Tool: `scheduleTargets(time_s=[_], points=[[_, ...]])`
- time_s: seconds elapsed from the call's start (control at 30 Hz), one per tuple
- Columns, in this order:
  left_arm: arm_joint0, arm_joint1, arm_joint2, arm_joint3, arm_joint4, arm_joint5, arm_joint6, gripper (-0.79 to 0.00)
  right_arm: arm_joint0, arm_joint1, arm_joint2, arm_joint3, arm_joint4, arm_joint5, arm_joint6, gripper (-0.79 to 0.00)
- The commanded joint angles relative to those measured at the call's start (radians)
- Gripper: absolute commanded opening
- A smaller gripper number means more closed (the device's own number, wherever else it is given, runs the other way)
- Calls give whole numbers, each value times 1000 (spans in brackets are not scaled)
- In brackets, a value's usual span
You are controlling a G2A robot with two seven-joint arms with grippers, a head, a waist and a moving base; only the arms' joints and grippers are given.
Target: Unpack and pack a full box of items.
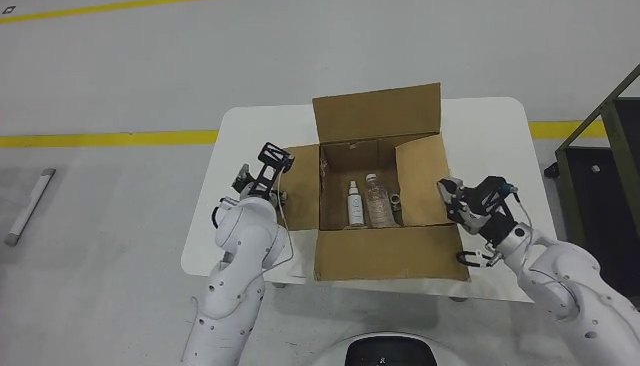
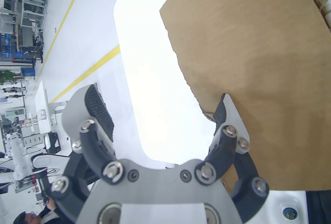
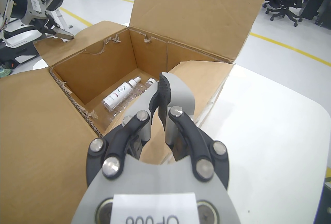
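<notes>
Top view: left gripper [image 1: 270, 158] gaped wide, empty, at the left flap [image 1: 302, 191] of the box [image 1: 385, 254]; spray bottle [image 1: 355, 204] and clear bottle [image 1: 379, 202] lay inside, looking light, slippery, probably best gripped mid-body; right gripper [image 1: 455, 198] sat closed, grasp unclear

You've got a white desk [image 1: 495, 126] with rounded corners, standing on pale floor [image 1: 150, 56] marked with yellow lines. One thing sits directly on it: an open cardboard box [image 1: 392, 254], roughly mid-desk, flaps spread, the near flap reaching close to the desk's near edge.
</notes>
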Motion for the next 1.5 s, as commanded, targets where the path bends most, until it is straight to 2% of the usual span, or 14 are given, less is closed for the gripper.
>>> scheduleTargets(time_s=[0.0, 0.2, 0.27, 0.33, 0.43, 0.53, 0.6, 0.77, 0.87, 1.03, 1.2, 1.27, 1.47], points=[[-1, -1, -5, -10, 14, 15, 2, 0, -1, -2, 3, -4, 41, -4, -21, -785], [-31, -9, -5, -106, -3, 46, 16, 0, -14, -3, 80, -16, 91, 62, -91, -785], [-43, -16, -10, -136, -81, 58, 9, 0, -24, -3, 108, -15, 89, 102, -108, -785], [-72, -18, 2, -159, -99, 8, 10, 0, -34, -4, 134, -5, 95, 146, -121, -785], [-112, -25, 19, -181, -154, -5, 32, 0, -49, -5, 160, 15, 100, 172, -145, -785], [-145, -36, 48, -196, -229, 8, 67, 0, -70, -5, 177, 36, 90, 171, -149, -785], [-160, -48, 67, -195, -352, 41, 112, 0, -83, -5, 185, 39, 90, 168, -151, -785], [-209, -73, 127, -147, -600, 44, 159, 0, -115, -7, 193, 27, 83, 154, -183, -785], [-230, -86, 154, -110, -746, 45, 167, 0, -145, -6, 199, 16, 23, 144, -222, -785], [-219, -102, 219, 1, -950, 0, 173, 0, -189, -6, 206, 21, -51, 153, -261, -785], [-192, -110, 273, 130, -1032, -24, 181, 0, -214, -9, 213, 23, -50, 161, -265, -785], [-188, -109, 278, 194, -1007, -22, 190, 0, -219, -10, 216, 22, -49, 160, -264, -785], [-187, -109, 279, 200, -1009, -22, 196, 0, -217, -13, 215, 16, -48, 155, -255, -785]])
